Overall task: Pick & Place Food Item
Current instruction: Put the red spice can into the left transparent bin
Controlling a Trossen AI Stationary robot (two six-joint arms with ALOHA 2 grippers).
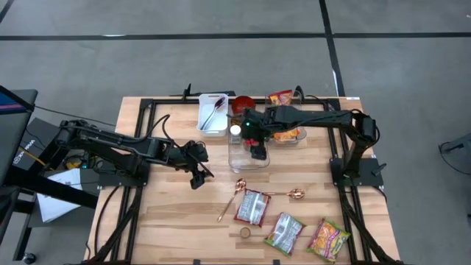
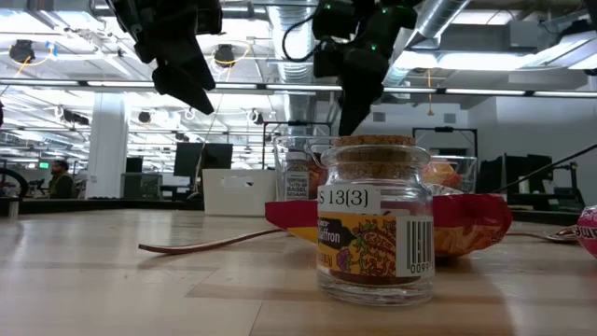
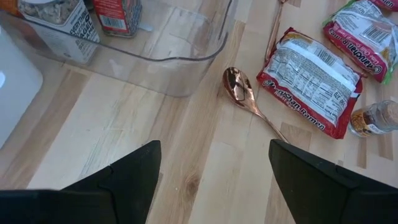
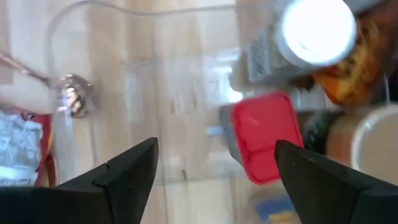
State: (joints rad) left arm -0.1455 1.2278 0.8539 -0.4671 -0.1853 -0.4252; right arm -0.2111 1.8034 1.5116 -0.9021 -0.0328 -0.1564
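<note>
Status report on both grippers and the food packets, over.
Left gripper open, empty, above bare table. Right gripper open over clear bin. Ramen packet untouched, nothing blocking.

Open-plan lab, exposed ceiling ducts point(image 2: 485, 19), monitors point(image 2: 210, 159) behind

Overhead, level and both close wrist views share the clear bin point(image 1: 248, 153).

Copper spoon point(image 3: 245, 99), red-lidded bottle point(image 4: 262, 137)
</note>
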